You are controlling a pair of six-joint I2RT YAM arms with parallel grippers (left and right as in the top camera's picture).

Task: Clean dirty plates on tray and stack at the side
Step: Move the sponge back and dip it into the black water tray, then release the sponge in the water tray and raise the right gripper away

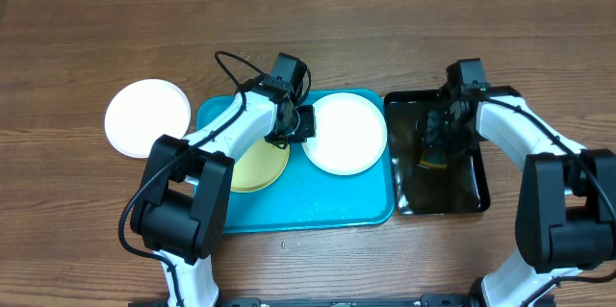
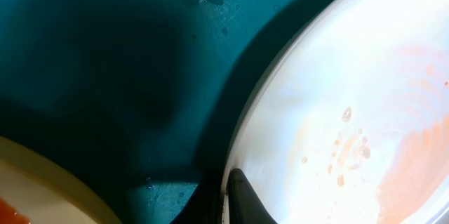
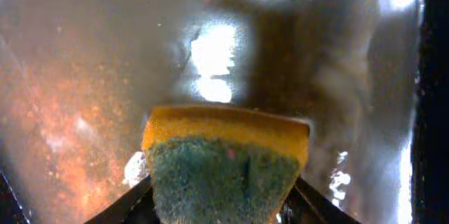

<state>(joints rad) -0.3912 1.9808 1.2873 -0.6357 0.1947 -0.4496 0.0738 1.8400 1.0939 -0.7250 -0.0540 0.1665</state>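
The turquoise tray holds a white plate on its right and a pale yellow plate on its left. A second white plate lies on the table left of the tray. My left gripper is at the left rim of the white plate on the tray. In the left wrist view one finger of it lies on the rim of that plate, which has orange smears; the gripper looks shut on the rim. My right gripper is shut on a yellow-and-green sponge over the black tray.
The black tray stands right of the turquoise tray and holds wet, orange-tinted liquid. The yellow plate's edge and bare tray floor show in the left wrist view.
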